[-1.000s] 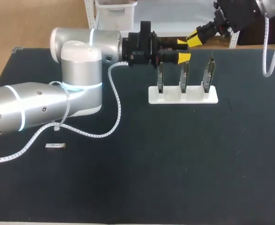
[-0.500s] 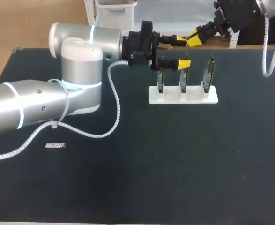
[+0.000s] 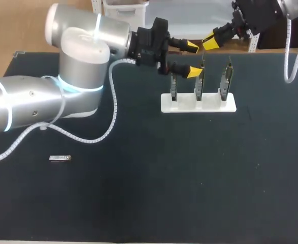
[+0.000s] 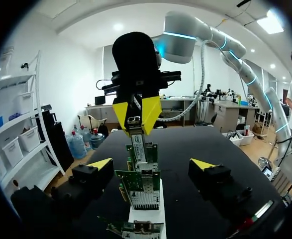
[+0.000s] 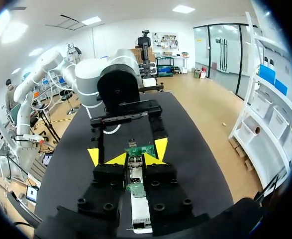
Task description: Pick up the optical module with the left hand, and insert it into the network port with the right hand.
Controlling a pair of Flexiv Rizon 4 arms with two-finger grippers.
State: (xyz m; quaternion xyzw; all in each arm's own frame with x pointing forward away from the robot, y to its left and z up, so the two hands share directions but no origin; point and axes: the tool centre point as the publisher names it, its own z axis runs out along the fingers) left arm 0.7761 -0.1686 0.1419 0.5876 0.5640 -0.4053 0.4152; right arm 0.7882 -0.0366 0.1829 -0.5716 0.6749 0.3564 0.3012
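Grips a module [image 4: 135,122] with the right fingers [image 4: 150,110], clamped on it from 2 sides. Holds it upright over 3 green cards [image 3: 199,81], right at the top of 1 of them; hard to tell which, or whether it touches. Stands the cards in a row in a white stand [image 3: 212,105] on the dark table [image 3: 189,178]. Spreads the left fingers [image 3: 192,47] wide apart, 1 on each side of the row, with nothing clamped. Has a second module [image 3: 60,158] lying flat on the table, well apart from the stand, near the left arm [image 3: 47,107].
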